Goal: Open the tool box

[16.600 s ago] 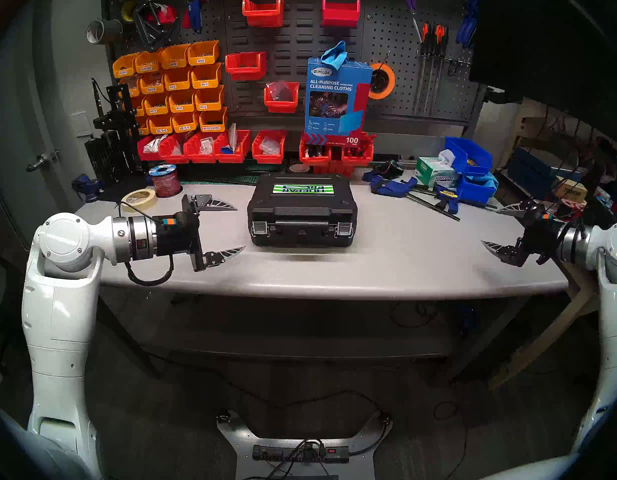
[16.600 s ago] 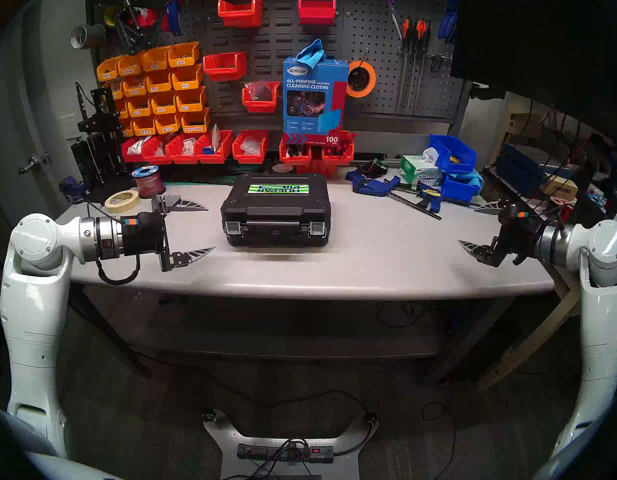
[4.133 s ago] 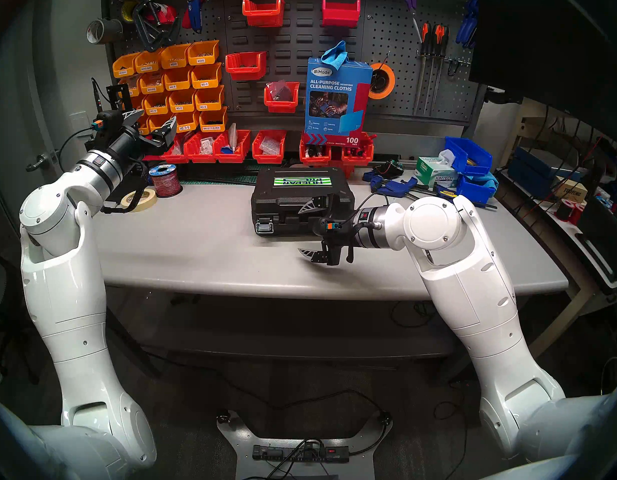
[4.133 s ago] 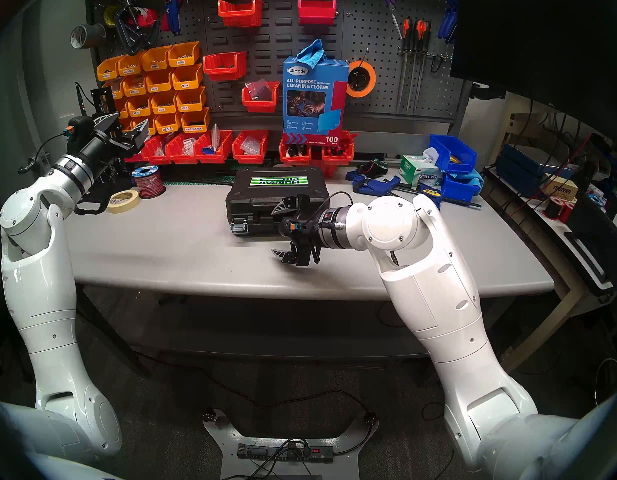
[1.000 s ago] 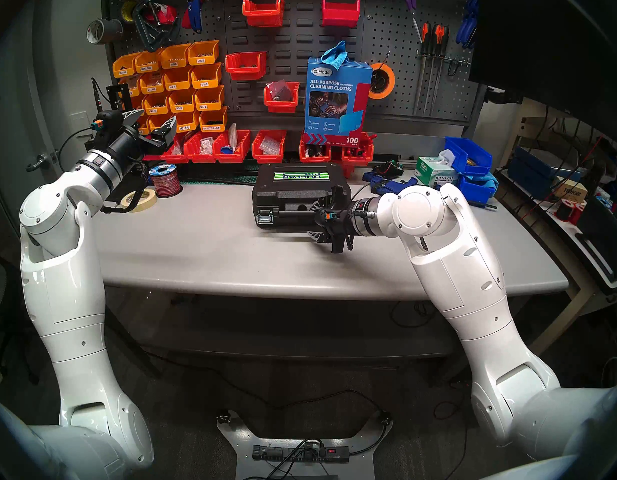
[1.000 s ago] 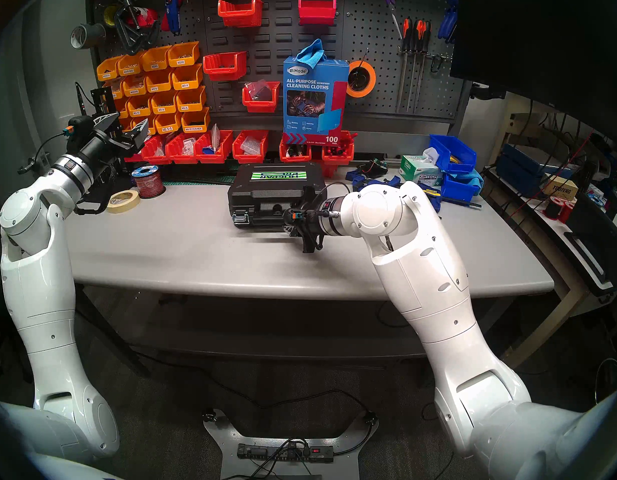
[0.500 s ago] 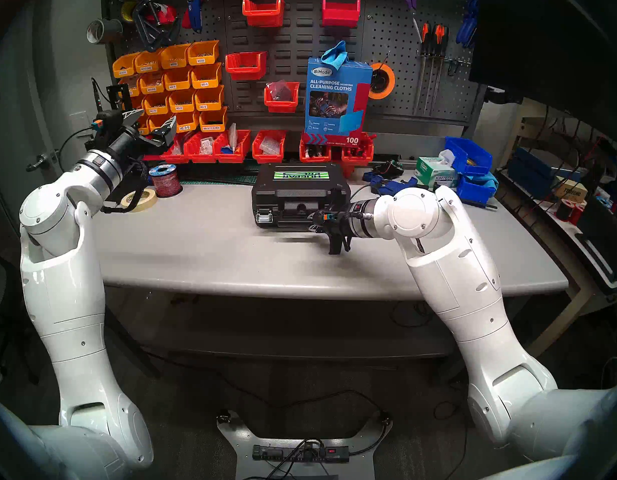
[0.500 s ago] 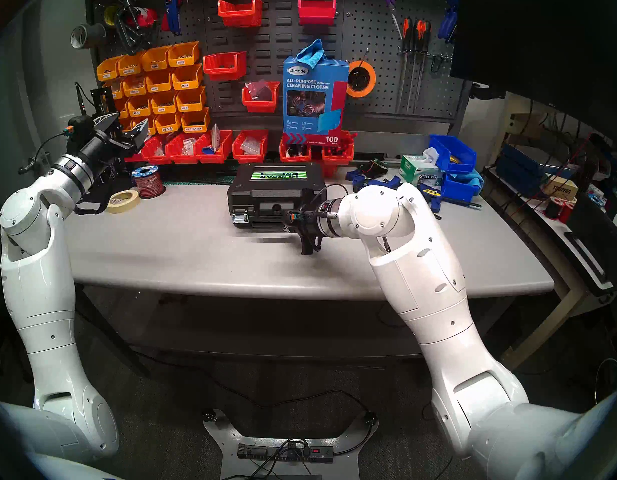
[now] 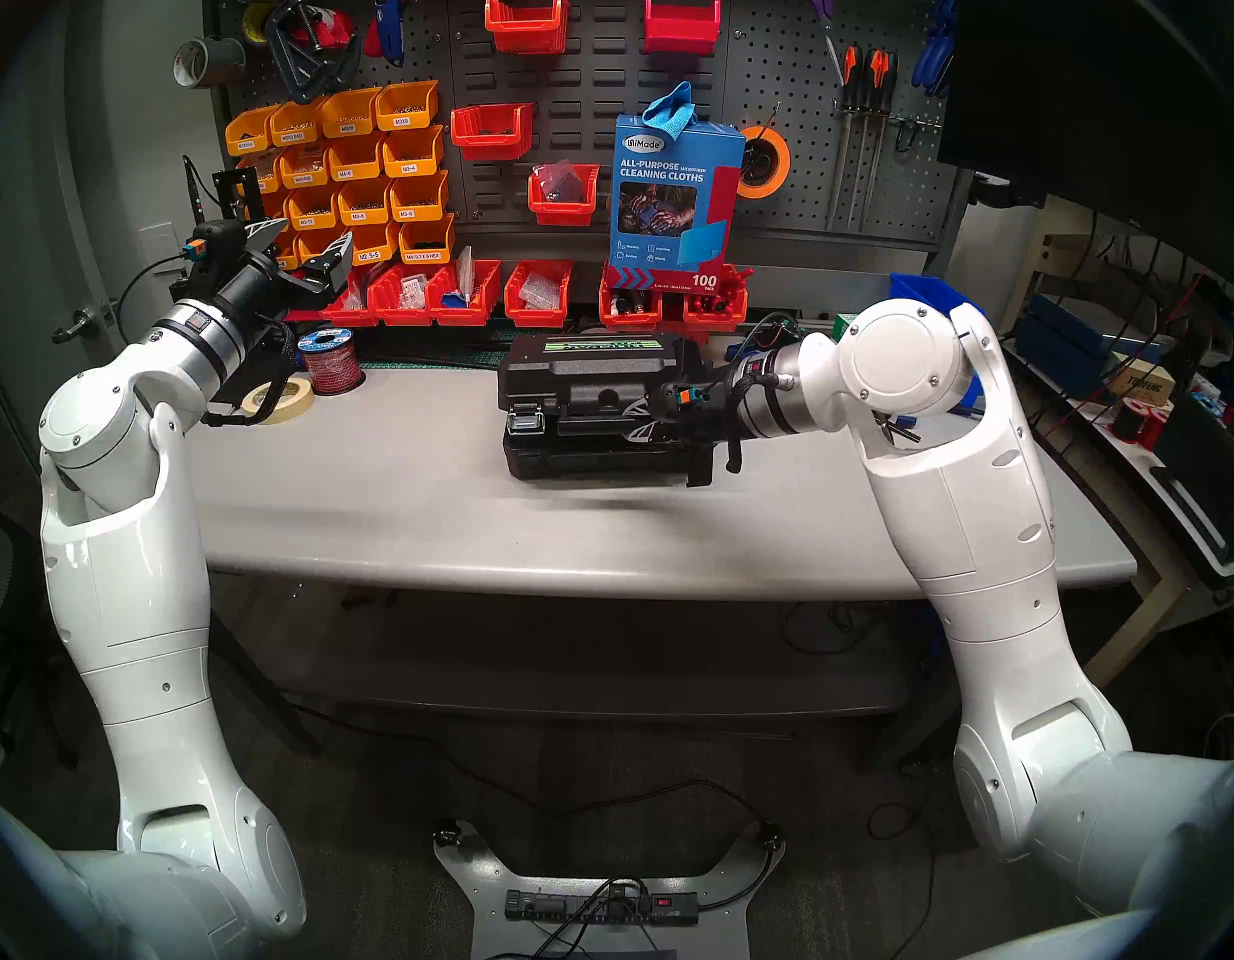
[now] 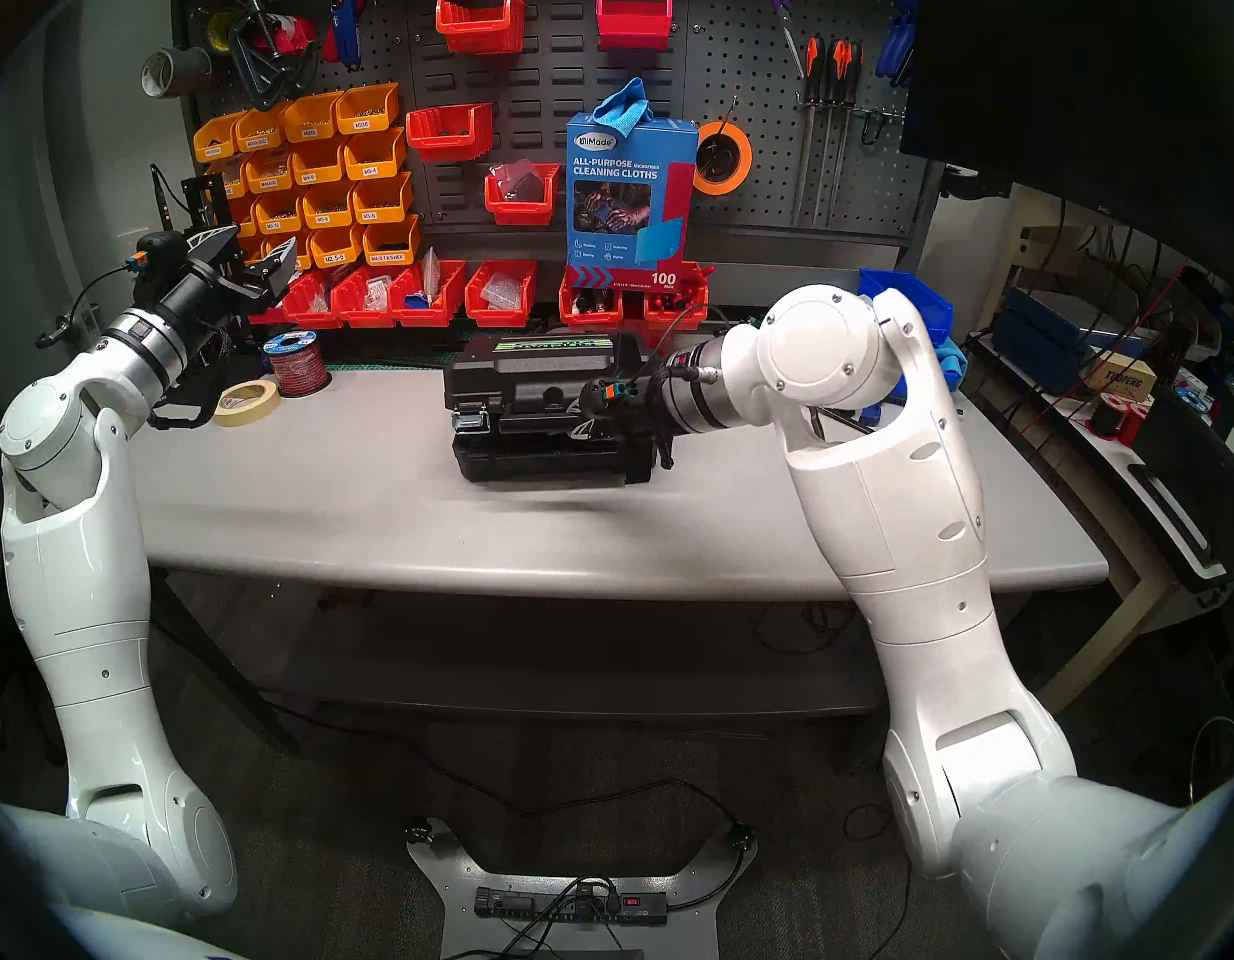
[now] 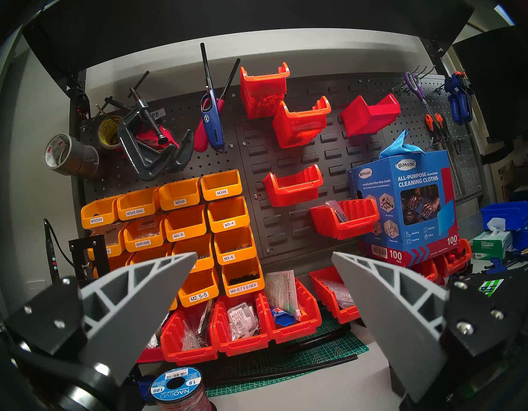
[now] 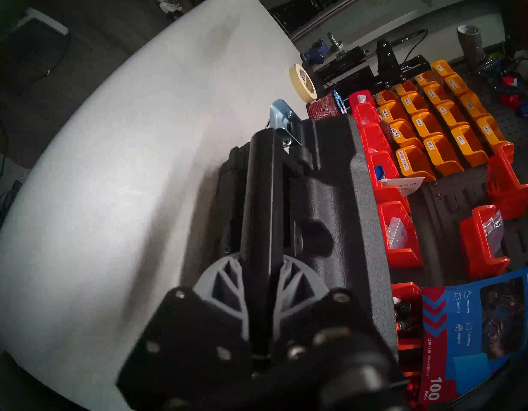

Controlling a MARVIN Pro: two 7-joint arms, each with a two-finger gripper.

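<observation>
The grey table [image 9: 406,522] runs across in front, and the black tool box [image 9: 586,411] sits about midway along it, a little back from the near edge. Its lid [image 9: 600,373] is lifted off the base at the front, tilted up and hinged at the back, so a dark gap shows between the two halves. A silver latch [image 9: 525,422] hangs loose on the lid's front left corner.

The right gripper [image 9: 640,418] reaches in from the right side, its jaws clamped tight on the tool box's handle [image 12: 256,211]; in the wrist view the black bar of the handle runs straight up between the two grey fingers [image 12: 224,280]. That wrist view is somewhat blurred.

Further left and well apart from the tool box, a roll of masking tape [image 9: 279,399] lies flat on the table, with a spool of red wire [image 9: 331,363] just behind it. The left gripper [image 9: 302,241] hangs in the air above these, pointing towards the back wall, its jaws spread wide and holding nothing.

At the far edge stands a row of red bins [image 9: 461,293], yellow bins [image 9: 364,176] above them on the pegboard [image 9: 794,93], and a blue box of cleaning cloths [image 9: 673,196] behind the tool box.
</observation>
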